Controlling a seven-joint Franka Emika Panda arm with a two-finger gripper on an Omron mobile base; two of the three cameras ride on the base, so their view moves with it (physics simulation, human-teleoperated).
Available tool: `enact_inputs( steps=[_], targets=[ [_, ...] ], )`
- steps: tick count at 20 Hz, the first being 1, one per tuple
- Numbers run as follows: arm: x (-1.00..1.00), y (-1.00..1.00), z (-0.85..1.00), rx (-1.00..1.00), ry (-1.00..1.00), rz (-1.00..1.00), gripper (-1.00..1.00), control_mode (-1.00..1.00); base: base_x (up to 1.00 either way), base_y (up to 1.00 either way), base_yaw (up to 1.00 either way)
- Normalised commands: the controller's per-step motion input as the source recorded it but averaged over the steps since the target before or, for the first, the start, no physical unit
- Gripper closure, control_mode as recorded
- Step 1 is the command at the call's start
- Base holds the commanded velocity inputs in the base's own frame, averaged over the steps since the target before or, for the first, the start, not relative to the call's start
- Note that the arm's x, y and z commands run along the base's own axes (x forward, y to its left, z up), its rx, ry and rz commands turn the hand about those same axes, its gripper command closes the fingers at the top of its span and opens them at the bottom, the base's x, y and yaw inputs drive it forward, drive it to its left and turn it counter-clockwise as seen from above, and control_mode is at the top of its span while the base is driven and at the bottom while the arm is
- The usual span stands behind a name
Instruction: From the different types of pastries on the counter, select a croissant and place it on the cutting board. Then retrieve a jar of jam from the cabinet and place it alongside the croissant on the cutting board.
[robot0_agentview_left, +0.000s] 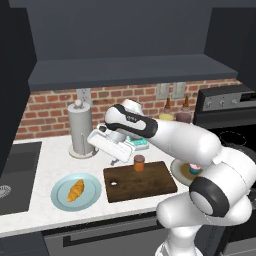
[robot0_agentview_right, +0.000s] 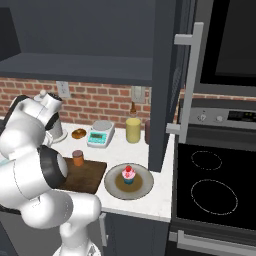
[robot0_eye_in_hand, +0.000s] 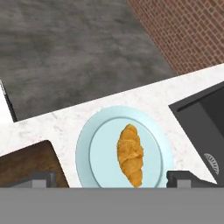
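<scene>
Gripper (robot0_eye_in_hand: 111, 178): fingers spread wide, nothing between them; it hangs at 1 o'clock of the plate in the left base view, tilted towards it, with one dark fingertip (robot0_eye_in_hand: 39, 178) at 9 o'clock of the croissant and the other at 3 o'clock in the hand view.
Croissant (robot0_agentview_left: 76, 190): lies on the round light blue plate (robot0_agentview_left: 60, 197), near its middle, untouched by the fingers (long axis running 12 to 6 o'clock in the hand view).
Cutting board (robot0_agentview_left: 150, 186): dark brown, flat on the counter (robot0_agentview_left: 50, 160), just beside the plate at 3 o'clock in the left base view; its round hole sits at the end nearest the plate.
Jar of jam (robot0_agentview_left: 139, 163): upright on the board's far edge.
Cupcake (robot0_agentview_right: 129, 174): on a brownish plate (robot0_agentview_right: 142, 187) at 3 o'clock of the board.
Donut (robot0_agentview_right: 78, 133): on the counter by the brick wall, beside the kitchen scale (robot0_agentview_right: 100, 136).
</scene>
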Motion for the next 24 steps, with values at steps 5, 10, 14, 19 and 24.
enact_inputs(
  steps=[5, 10, 14, 19, 24],
  targets=[
    [0.04, 0.00, 0.00, 0.00, 0.00, 0.00, -1.00, -1.00, 0.00, 0.00, 0.00],
    [-0.02, 0.18, 0.03, -0.04, -0.05, 0.01, -1.00, -1.00, 0.00, 0.00, 0.00],
    [-0.09, 0.46, 0.10, -0.11, -0.13, 0.07, -1.00, -1.00, 0.00, 0.00, 0.00],
    [-0.03, 0.51, 0.02, -0.12, -0.08, 0.07, -1.00, -1.00, 0.00, 0.00, 0.00],
    [0.00, 0.47, -0.05, -0.11, -0.04, 0.06, -1.00, -1.00, 0.00, 0.00, 0.00]
  ],
)
